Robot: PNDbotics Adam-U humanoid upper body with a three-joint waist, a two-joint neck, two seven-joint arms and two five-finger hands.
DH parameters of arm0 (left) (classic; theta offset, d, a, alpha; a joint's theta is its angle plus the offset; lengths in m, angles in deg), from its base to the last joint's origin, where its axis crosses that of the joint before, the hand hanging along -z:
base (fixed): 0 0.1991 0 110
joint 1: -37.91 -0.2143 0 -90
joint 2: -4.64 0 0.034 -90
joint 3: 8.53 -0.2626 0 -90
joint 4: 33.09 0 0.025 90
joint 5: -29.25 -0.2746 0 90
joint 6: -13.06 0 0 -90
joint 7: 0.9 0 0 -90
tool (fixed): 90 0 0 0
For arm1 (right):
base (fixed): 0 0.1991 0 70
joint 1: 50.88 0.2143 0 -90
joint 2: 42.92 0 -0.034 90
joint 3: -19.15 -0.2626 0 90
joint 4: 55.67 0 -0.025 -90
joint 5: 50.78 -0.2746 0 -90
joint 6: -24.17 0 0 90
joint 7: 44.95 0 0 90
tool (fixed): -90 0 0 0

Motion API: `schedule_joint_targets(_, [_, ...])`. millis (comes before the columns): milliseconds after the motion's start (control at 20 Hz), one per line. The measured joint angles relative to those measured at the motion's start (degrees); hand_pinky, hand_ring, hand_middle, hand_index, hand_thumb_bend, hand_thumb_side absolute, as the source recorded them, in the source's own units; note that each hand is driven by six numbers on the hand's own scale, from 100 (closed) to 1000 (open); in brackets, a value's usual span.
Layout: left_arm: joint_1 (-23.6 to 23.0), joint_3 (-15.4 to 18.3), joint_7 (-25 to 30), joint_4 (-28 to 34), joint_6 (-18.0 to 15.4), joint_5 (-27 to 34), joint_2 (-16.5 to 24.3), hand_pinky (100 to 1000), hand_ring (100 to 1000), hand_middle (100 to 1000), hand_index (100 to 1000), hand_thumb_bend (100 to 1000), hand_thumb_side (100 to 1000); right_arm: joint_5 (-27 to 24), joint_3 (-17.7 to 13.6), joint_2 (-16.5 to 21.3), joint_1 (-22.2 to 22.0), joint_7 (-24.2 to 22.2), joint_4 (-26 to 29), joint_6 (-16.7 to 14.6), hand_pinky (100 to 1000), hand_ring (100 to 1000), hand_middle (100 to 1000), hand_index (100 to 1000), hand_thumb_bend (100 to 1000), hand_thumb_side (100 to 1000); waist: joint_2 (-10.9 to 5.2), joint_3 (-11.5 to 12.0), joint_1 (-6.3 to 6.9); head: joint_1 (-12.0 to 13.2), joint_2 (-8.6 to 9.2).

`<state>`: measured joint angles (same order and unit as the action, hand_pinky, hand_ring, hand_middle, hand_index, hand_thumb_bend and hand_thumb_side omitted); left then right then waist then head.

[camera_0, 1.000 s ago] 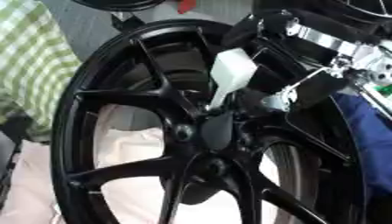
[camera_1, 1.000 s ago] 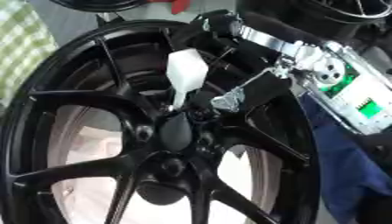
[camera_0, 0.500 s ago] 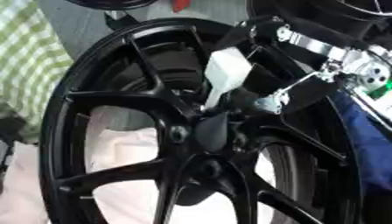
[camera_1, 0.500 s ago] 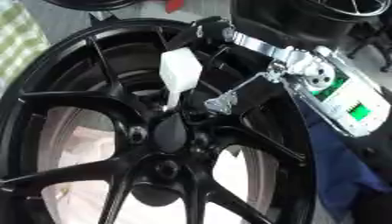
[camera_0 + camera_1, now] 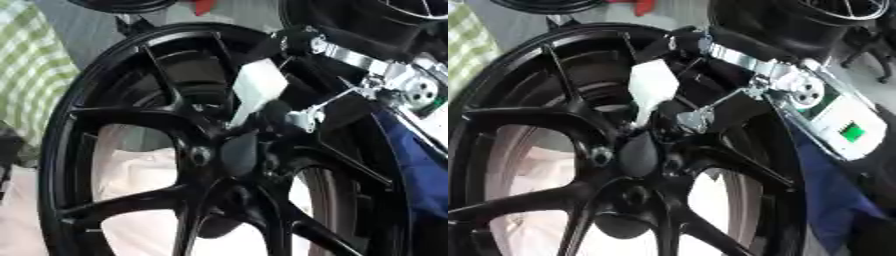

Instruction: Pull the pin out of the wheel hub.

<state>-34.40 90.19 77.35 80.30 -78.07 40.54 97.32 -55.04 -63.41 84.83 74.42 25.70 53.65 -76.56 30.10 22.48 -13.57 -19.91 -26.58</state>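
Pin (image 5: 651,90): white, wedge-topped piece, its narrow tip at the hub centre (image 5: 639,152) of the black wheel (image 5: 114,150), just above the dark centre cap. Your right hand (image 5: 677,117) reaches in from the upper right of the hub; dark fingers (image 5: 276,112) lie against the pin's lower end, seemingly pinching it. Left hand: not shown. Risk, as judged: pull off-axis and the pin may jam in its hole or slip free of your fingers.

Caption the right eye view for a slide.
Right hand grips the white pin at the centre of the black wheel hub.
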Motion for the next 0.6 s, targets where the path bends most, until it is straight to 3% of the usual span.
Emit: schedule_joint_targets(600, [0.00,0.00,0.10,0.00,0.10,-0.17,-0.52,901,693,550,793,141,586,1.50,-0.05,-0.02,-0.63,0.32,0.02,0.65,791,804,627,814,206,100,0.70,-0.19,0.00,-1.14,0.61])
